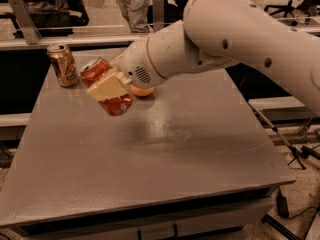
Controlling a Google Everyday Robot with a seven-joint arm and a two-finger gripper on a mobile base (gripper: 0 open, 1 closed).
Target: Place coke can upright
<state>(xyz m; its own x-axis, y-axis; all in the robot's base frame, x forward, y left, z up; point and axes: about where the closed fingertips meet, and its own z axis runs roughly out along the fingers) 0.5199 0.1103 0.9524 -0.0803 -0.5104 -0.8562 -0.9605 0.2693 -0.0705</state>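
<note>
The coke can (96, 72) is red with a silver top. It hangs tilted above the left part of the grey table (190, 149), its top leaning to the upper left. My gripper (107, 86) is shut on the coke can, with a cream-coloured finger (107, 87) across its middle. The white arm reaches in from the upper right.
A gold can (62, 64) stands upright at the table's far left corner, close to the held can. An orange ball (142, 91) lies behind the wrist, mostly hidden. People and chairs are beyond the table's far edge.
</note>
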